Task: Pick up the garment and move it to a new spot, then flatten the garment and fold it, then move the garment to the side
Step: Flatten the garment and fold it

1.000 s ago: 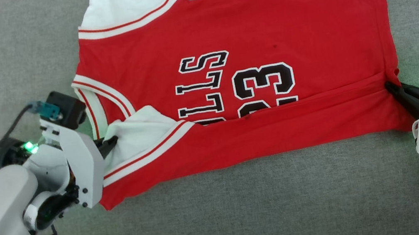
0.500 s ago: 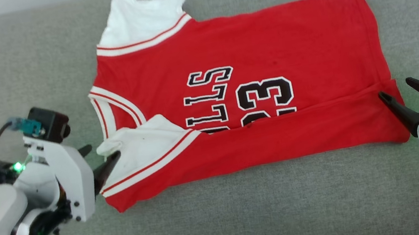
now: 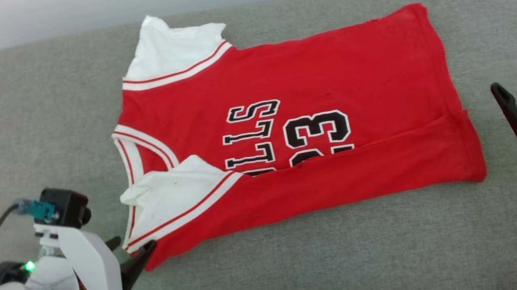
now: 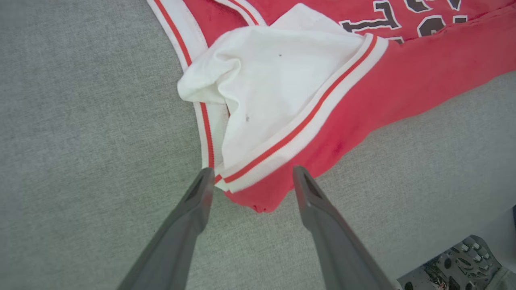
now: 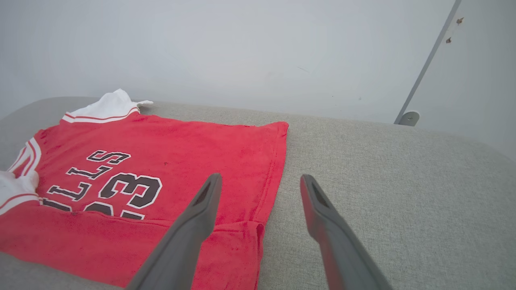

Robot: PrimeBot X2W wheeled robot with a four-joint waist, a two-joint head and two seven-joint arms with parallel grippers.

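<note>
Red garment [image 3: 291, 88] with its near side folded over, both pincers released.
Its near-left corner sits between the left pincer [image 3: 134, 242] tips; the right pincer [image 3: 515, 79] hangs right of the hem, apart.

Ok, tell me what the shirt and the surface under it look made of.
Shirt: soft matte knit, likely cotton jersey; it folds limply and wrinkles. Surface: grey woven cloth, matte, with a fine heathered weave; its rounded edge hints at padding.
</note>
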